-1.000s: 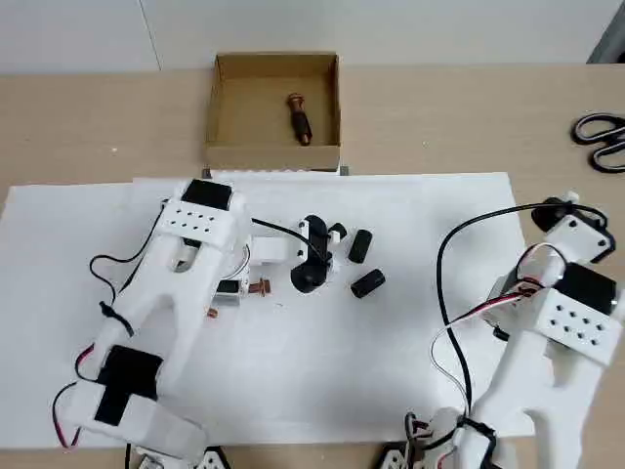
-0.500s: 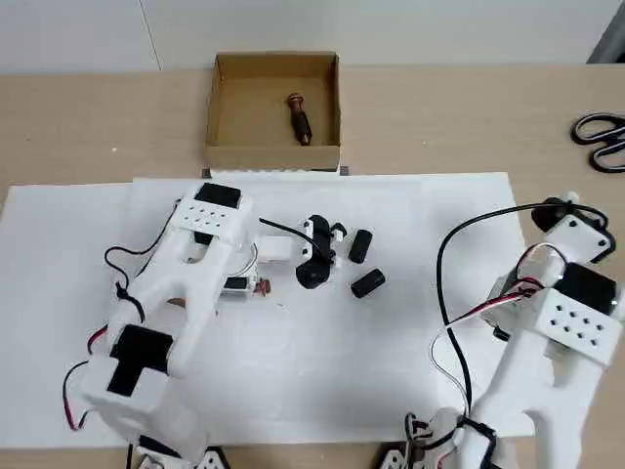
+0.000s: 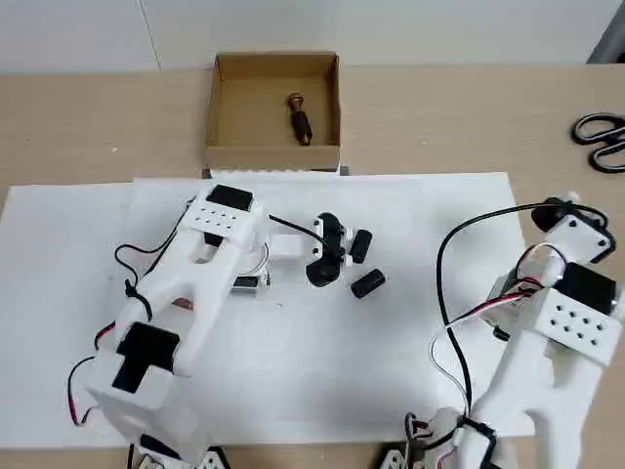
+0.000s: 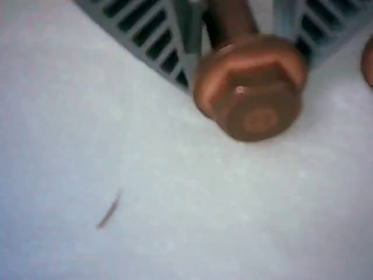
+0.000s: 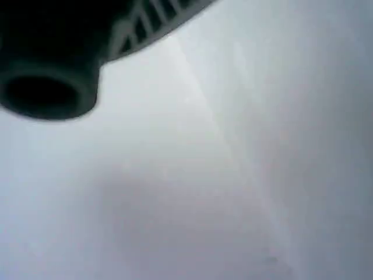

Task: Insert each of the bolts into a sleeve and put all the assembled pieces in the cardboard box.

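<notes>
Two black sleeves lie loose on the white sheet [image 3: 391, 371] in the high view. The far sleeve [image 3: 360, 245] and the near sleeve [image 3: 367, 283] are just beside each other, near the middle of the sheet. The left arm [image 3: 205, 264] stretches over the sheet toward them, and its black wrist motor [image 3: 326, 262] sits just beside both. The cardboard box [image 3: 273, 154] stands on the bare table [image 3: 439, 107] just past the sheet's far edge. One assembled piece [image 3: 299, 117], a copper bolt in a dark sleeve, lies inside it. The right arm [image 3: 562, 322] stands at the sheet's right edge, well apart from the loose sleeves. The right gripper [image 3: 559, 210] is at that arm's far end, with something black in it. A pair of scissors [image 3: 598, 137] lies on the table at the far right.

From the left wrist, the left gripper [image 4: 245, 58] is clamped on a copper bolt [image 4: 250, 96]. The shaft runs up between the grey ribbed fingers [image 4: 145, 35], and the hexagonal head sticks out below them, close over the sheet. A sliver of another copper piece [image 4: 368, 61] shows at the frame's edge.

From the right wrist, a held sleeve [image 5: 49, 81], black with its round open end in view, sits against a ribbed finger [image 5: 145, 26]. The pincer grips it above the white sheet.
</notes>
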Controlling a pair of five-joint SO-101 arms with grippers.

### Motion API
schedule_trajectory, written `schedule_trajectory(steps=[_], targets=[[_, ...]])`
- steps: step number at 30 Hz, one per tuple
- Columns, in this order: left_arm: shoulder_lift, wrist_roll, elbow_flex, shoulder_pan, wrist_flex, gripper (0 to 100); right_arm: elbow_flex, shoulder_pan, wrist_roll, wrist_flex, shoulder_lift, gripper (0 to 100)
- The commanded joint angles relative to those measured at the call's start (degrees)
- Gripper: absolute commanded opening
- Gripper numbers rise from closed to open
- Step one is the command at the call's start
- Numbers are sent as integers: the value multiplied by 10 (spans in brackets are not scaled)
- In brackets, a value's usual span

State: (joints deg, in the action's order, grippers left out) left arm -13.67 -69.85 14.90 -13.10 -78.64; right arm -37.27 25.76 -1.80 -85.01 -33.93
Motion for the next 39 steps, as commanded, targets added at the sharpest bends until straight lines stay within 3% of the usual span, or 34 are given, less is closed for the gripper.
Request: schedule_trajectory(steps=[1,12,21,26,32,37,39], targets=[[-32,4,-14,-2,10,86,5,4,-2,5,-19,4],[-45,30,-55,-3,0,6,8,3,-2,4,-20,4],[-25,80,-226,-2,-155,6,91,-44,-2,-58,-21,4],[80,125,-260,-4,-177,6,176,-89,-2,-115,-21,4],[178,248,-260,-1,-172,6,229,-142,-2,-142,-21,4],[208,469,-264,5,-184,6,229,-157,-3,-146,-93,4],[245,522,-270,13,-194,6,229,-158,-3,-146,-164,4]])
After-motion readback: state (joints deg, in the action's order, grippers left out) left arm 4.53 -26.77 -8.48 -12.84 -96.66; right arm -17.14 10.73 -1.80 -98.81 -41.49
